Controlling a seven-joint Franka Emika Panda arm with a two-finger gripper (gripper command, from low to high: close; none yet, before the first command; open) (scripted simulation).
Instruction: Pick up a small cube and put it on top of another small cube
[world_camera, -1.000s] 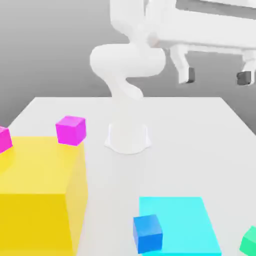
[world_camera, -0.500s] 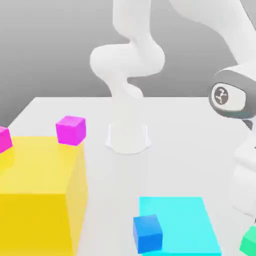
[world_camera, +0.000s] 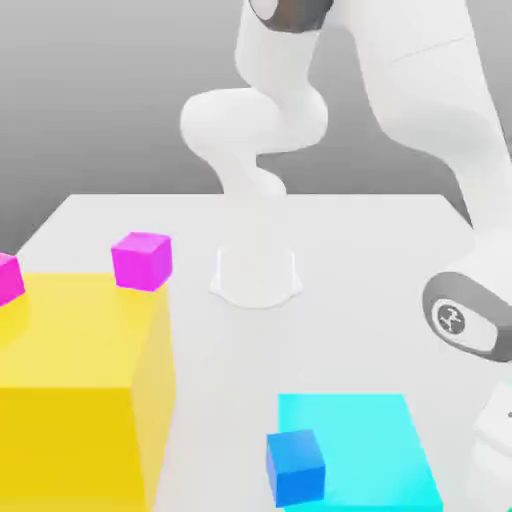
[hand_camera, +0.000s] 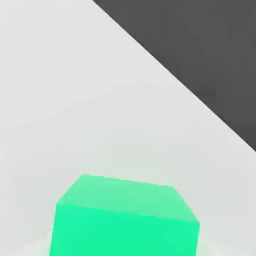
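arm (world_camera: 470, 200) bent low at exterior view's right | green cube (hand_camera: 125, 217) under hand | fingers: cannot tell

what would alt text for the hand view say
A green cube sits close below the hand camera on a pale white table. The table's edge runs diagonally, with dark grey background beyond it.
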